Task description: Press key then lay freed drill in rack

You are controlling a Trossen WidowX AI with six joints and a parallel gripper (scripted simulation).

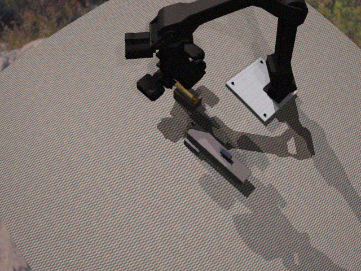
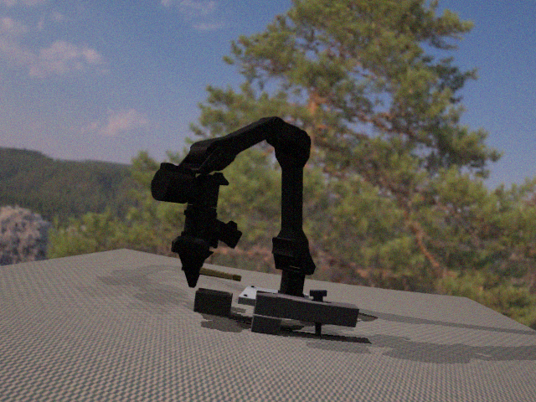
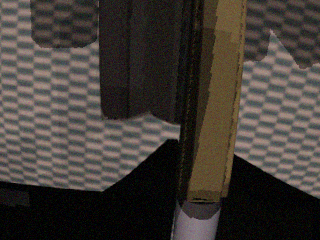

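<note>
gripping a slim brass-coloured drill (image 1: 186, 92), the black jaws hold it level above a blocky dark rack (image 2: 213, 301).

top: high, looking down | exterior: low, side-on (both show arm (image 1: 203, 14)) | wrist: close, downward

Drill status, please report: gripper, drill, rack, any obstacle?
Gripper shut on drill. Drill out of grey block, held level above rack, not yet laid in. Nothing seen between drill and rack.

bench (image 1: 87, 175): woven, grey-tan checked top, crossed by dark shadows
plate (image 1: 247, 87): pale metal square with corner holes, flat on the bench
tree (image 2: 368, 108): large pine behind
sky (image 2: 86, 64): blue, thin clouds
</note>
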